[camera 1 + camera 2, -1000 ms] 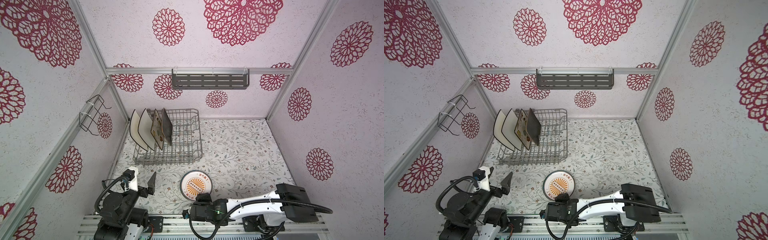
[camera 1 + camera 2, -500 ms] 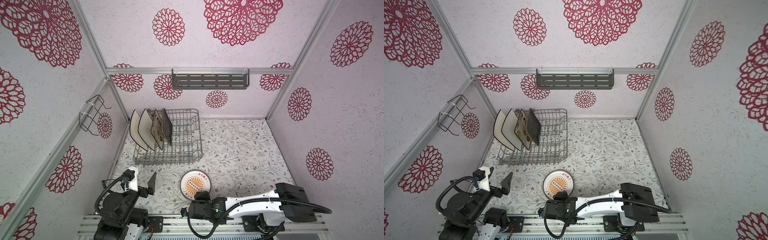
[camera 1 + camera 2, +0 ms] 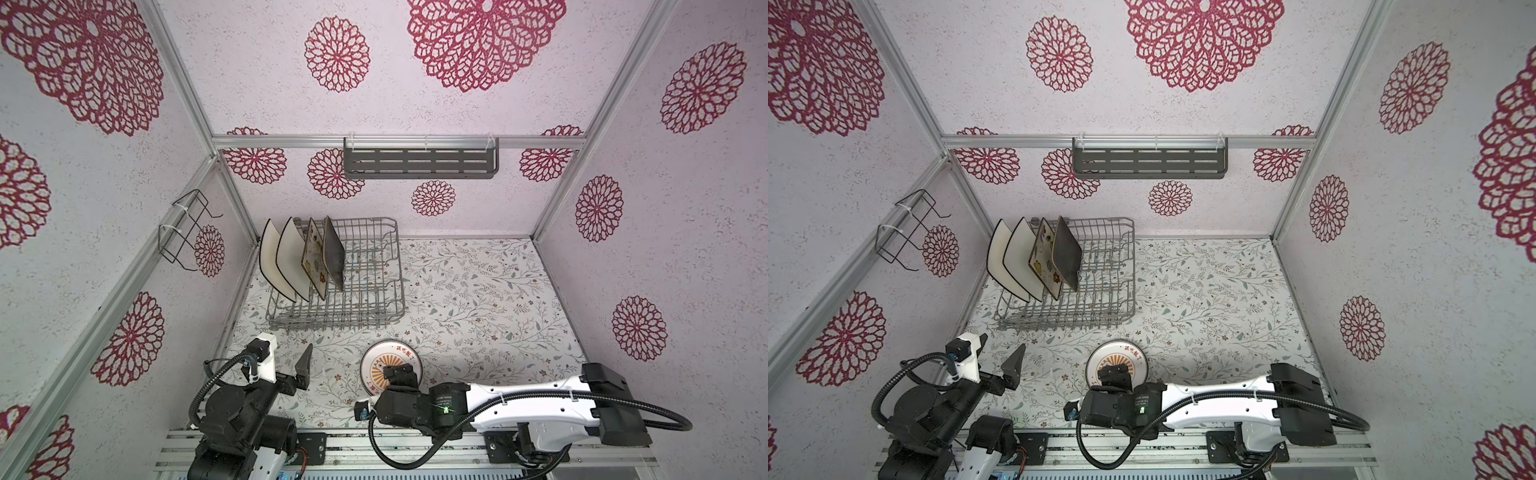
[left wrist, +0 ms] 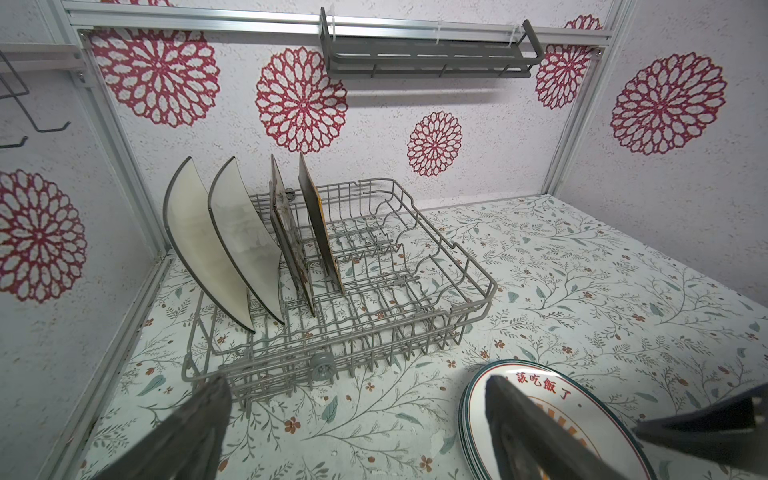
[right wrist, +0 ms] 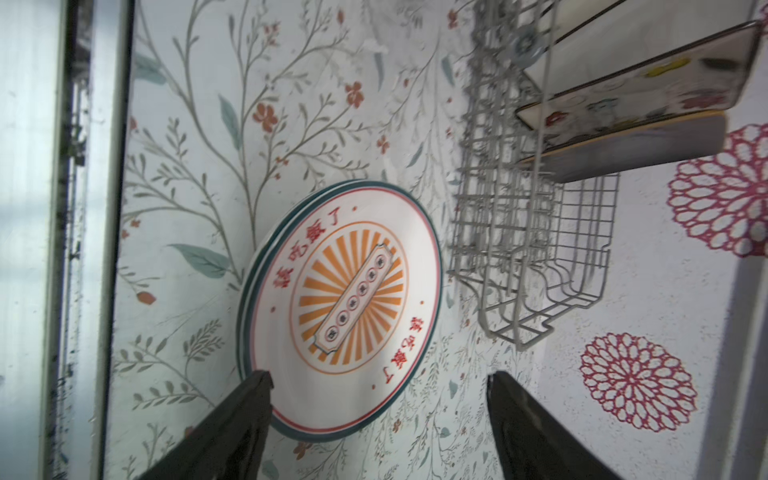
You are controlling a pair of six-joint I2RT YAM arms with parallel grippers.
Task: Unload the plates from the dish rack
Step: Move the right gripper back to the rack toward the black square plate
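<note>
Now your right tool (image 5: 380,376) is standing with its jaws spread wide, where a second ago they were still half closed over the round sunburst plate (image 5: 345,286): you are seeing a release. That plate is lying flat on top of a small stack of like plates on the desk (image 3: 478,291), just in front of the dish rack (image 3: 374,309) and apart from it, with nothing pinching it. By my reading you are finishing one set-down, and no round plates are left in the rack.

Four square plates are still standing on edge at the rack's left end: two white black-rimmed plates (image 3: 272,257), a flowered cream plate (image 3: 314,266) and a dark brown plate (image 3: 334,255) nearest the rack's bare middle.

Your right arm is lying low, stretched out in front of the rack with its wrist rolled. One finger (image 5: 249,399) is at the stack's rim, and I cannot tell whether it is touching. Your left tool (image 4: 353,390) is also gaping and empty, waiting before the rack's near left corner and pointing towards it.
</note>
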